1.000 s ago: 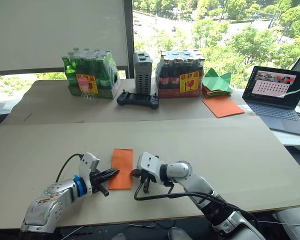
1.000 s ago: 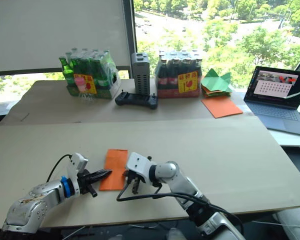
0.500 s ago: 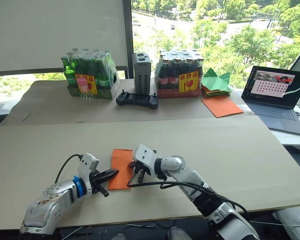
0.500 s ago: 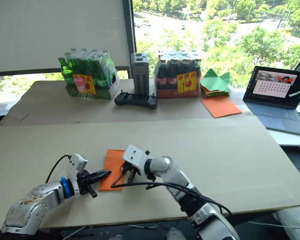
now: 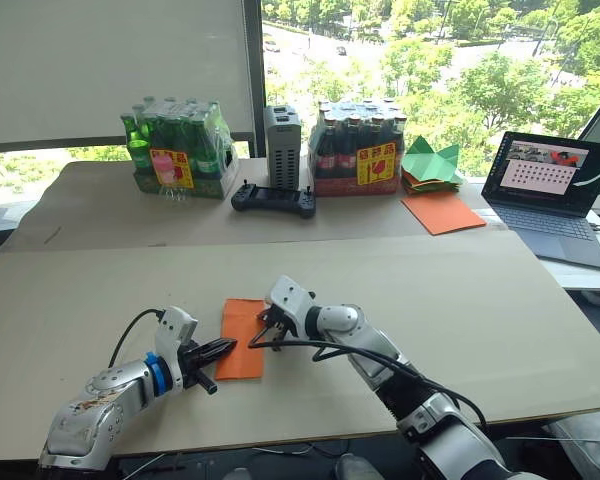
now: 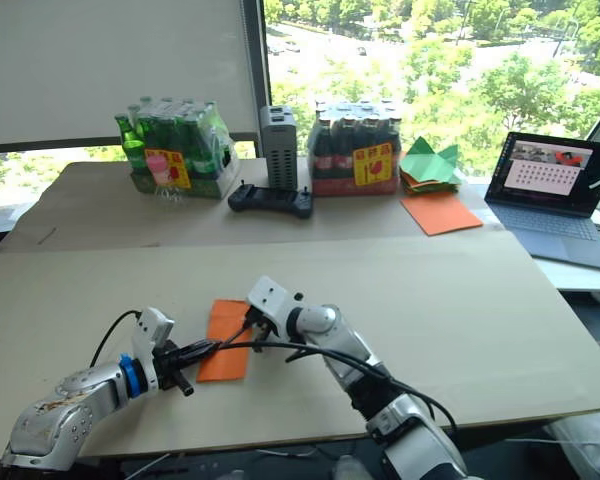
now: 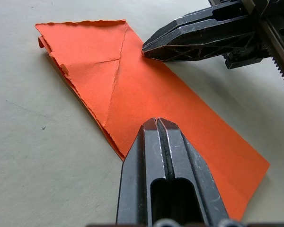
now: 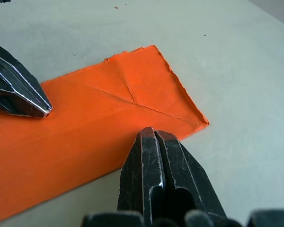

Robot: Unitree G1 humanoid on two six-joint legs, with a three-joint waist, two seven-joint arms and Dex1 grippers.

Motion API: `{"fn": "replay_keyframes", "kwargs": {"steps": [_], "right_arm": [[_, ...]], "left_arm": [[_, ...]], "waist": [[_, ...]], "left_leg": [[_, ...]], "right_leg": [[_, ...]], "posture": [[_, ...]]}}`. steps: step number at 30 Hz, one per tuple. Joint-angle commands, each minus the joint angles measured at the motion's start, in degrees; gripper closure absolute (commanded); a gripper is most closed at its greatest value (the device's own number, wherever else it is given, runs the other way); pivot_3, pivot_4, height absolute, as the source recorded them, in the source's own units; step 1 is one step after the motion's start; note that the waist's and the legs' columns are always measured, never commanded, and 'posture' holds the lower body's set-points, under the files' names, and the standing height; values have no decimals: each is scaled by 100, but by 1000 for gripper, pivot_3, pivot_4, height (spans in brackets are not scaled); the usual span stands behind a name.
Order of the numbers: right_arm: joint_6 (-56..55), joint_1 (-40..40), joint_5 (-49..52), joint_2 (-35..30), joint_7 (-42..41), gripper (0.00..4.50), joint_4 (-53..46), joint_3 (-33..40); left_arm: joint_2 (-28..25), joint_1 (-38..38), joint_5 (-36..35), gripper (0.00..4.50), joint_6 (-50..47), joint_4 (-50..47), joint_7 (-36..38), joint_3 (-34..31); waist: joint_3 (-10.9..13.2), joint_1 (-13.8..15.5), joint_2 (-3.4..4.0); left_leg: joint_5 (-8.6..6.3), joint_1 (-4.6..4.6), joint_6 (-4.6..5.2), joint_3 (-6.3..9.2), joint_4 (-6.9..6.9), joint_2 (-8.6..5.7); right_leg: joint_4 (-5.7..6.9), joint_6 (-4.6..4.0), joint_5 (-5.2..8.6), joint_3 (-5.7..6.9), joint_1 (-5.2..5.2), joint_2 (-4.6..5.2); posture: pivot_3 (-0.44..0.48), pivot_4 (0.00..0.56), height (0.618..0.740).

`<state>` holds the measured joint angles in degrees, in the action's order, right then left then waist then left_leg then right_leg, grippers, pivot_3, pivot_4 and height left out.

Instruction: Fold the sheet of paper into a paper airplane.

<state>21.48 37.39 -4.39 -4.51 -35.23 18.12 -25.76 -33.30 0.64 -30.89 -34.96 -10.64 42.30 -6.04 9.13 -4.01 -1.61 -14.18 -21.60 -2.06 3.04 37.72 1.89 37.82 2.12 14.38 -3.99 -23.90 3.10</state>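
The sheet of paper (image 5: 239, 320) lies flat on the near table, folded into a long orange rectangle. Diagonal creases cross its far end (image 7: 97, 61). My left gripper (image 5: 228, 347) is shut, and its tip (image 7: 157, 125) rests on the paper's near left part. My right gripper (image 5: 270, 326) is also shut, its tip (image 8: 151, 133) touching the paper's right edge near the far end. Both tips press down on the paper and nothing is held between the fingers. The paper airplane is out of view.
Along the far table stand a pack of green bottles (image 5: 175, 150), a grey box (image 5: 284, 145), a black controller (image 5: 274, 200) and a pack of dark bottles (image 5: 358, 148). Green paper shapes (image 5: 432, 162), a smooth orange sheet (image 5: 445, 212) and a laptop (image 5: 550, 195) are at the far right.
My right gripper has moved left and farther away, from beside the paper's near right edge to its far right edge. The left gripper and the paper have stayed put.
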Motion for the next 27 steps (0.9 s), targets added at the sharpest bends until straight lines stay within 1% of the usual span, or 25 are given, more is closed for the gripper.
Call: {"fn": "replay_keyframes", "kwargs": {"steps": [1,8,13,16,22,27], "right_arm": [[214,95,-130,80,203,4500,513,100],[88,424,-124,186,279,4500,994,248],[48,442,-147,187,253,4500,1101,251],[121,345,-154,145,89,4500,983,145],[331,-7,-116,-36,-492,4500,415,-205],[485,-192,-112,-148,-735,4500,55,-307]], "left_arm": [[-16,-102,93,4481,-56,46,-22,39],[-19,-114,85,4481,-74,21,-39,21],[-28,-132,72,4481,-76,-2,-48,-12],[-33,-148,72,4481,-74,-11,-52,-22],[-36,-144,56,4481,-99,-30,-60,-46],[-45,-130,60,4481,-109,-25,-53,-54]], "waist": [[0,-2,0],[1,2,1],[0,-4,1],[0,-4,1],[0,0,2],[0,-5,2]], "left_leg": [[0,1,0,0,0,0],[0,0,0,0,-1,0],[0,4,0,0,-2,0],[0,3,0,0,-3,0],[0,3,0,0,-13,0],[0,17,0,-2,-31,0]], "right_leg": [[1,0,0,0,0,0],[-1,-1,0,0,0,0],[1,-1,-1,0,1,0],[1,-1,0,0,1,0],[-13,0,0,0,2,1],[-20,-1,0,-1,10,0]], "posture": [[0,150,740],[0,150,740],[0,150,740],[0,150,740],[0,150,740],[0,150,740]]}}
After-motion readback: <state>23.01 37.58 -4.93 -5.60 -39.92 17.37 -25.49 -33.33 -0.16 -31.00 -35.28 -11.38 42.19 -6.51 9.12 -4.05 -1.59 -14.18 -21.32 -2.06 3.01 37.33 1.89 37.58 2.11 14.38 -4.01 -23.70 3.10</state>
